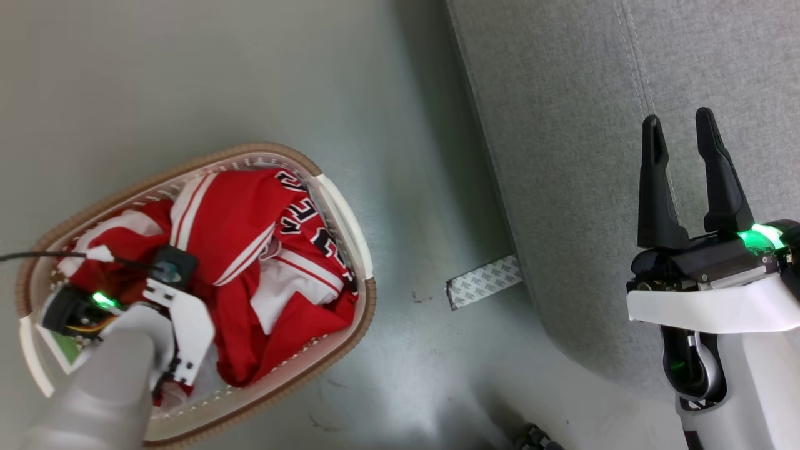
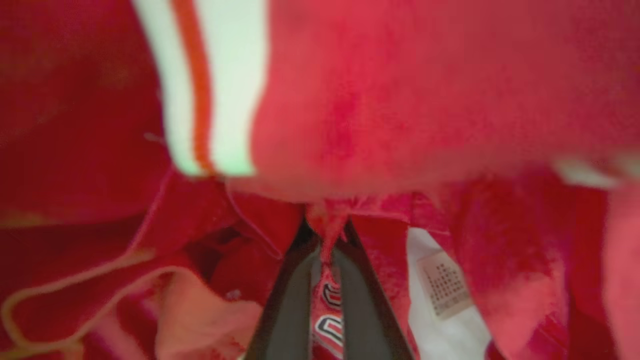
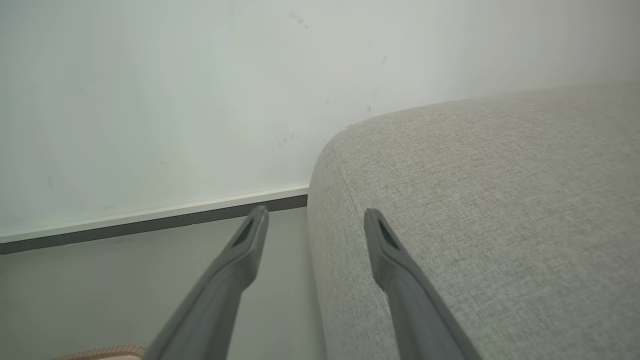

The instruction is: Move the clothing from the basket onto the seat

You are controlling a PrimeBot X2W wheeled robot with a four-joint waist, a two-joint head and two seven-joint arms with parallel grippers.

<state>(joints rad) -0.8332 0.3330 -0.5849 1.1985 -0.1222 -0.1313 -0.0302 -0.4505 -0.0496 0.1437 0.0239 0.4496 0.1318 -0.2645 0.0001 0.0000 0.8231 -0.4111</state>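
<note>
So the clothing (image 1: 250, 250) is all bunched up inside the basket (image 1: 250, 149), a heap of red jerseys with white stripes and bits of black lettering, filling it pretty much rim to rim, and nothing is on the seat (image 1: 562, 156) yet. The left end effector (image 2: 325, 235) is buried right in the pile. In the left wrist view its two dark fingers are pinched together on a fold of red fabric, with a scrap of lettering showing between them lower down, so I'd call that a closed grip on the clothing, not an empty close. What matters for the next move is direction. The seat sits off to the robot's right of the basket, with a strip of bare floor (image 1: 406, 187) between them, so whatever comes up has to travel sideways to the right across that gap, not forward. The basket's long axis runs diagonally in the head view, near-left to far-right, and the grabbed bit is toward its near-left end, i.e. the end farthest from the seat. The left arm is clearly the one on the pile. The right end effector (image 1: 678, 115) hangs over the seat's edge with its fingers spread wide and nothing in them, well apart from the basket. My guess: lift first, then swing right.
</note>
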